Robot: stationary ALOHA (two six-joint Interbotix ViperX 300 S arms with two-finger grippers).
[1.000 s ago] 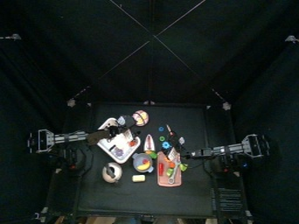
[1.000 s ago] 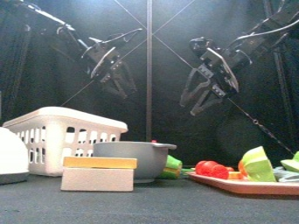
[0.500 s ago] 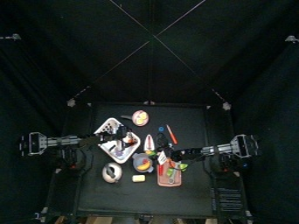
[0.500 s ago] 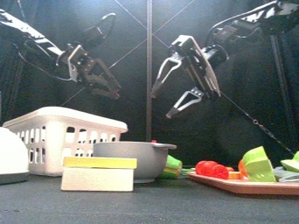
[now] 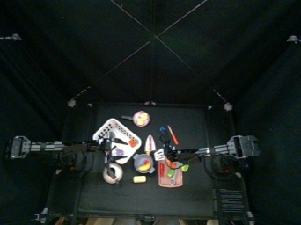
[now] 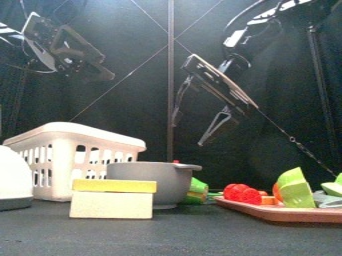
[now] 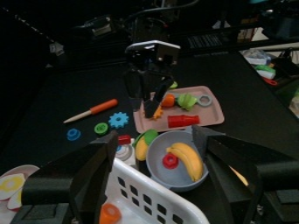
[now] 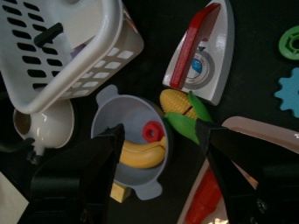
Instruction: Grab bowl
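1. Yellow block (image 6: pixel 114 198): nearest the table's front edge, lying flat, just in front of the bowl.
2. The bowl (image 6: pixel 152 176): grey outside, standing upright on the table between the white basket (image 6: pixel 74 155) and the pink tray (image 6: pixel 267 212). It holds a yellow banana-shaped piece (image 8: pixel 142 154) and a small red round piece (image 8: pixel 152 131). Nothing grips it.
3. Pink tray: to the bowl's right in the front view, carrying red and green pieces.
4. My right gripper (image 6: pixel 198 118): behind and above the bowl, pointing down, jaws spread wide, holding nothing. Seen from my wrist, the bowl lies between the two jaws, well below them.
5. My left gripper (image 6: pixel 80 62): farthest, high above the basket, jaws apart, empty.
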